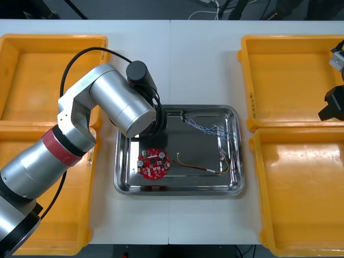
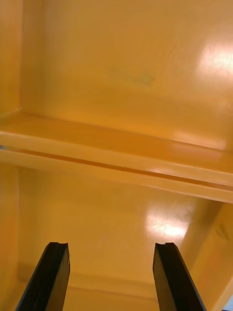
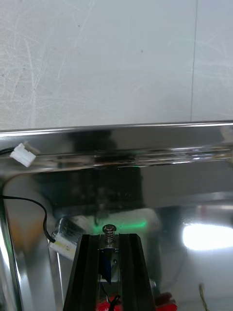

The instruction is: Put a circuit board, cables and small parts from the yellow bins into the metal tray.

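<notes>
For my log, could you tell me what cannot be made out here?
Front view: the left gripper, over the metal tray and shut on a small metal part, is hidden under its arm.
Front view: the open right gripper, over the right yellow bins, is cut off by the edge.
Left wrist view: the circuit board lies mostly behind the fingers.

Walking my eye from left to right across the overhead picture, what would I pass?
Left bins → tray with circuit board, then cables → right bins, with the right gripper open above them. The left gripper, shut on a small part, hangs over the tray.
</notes>
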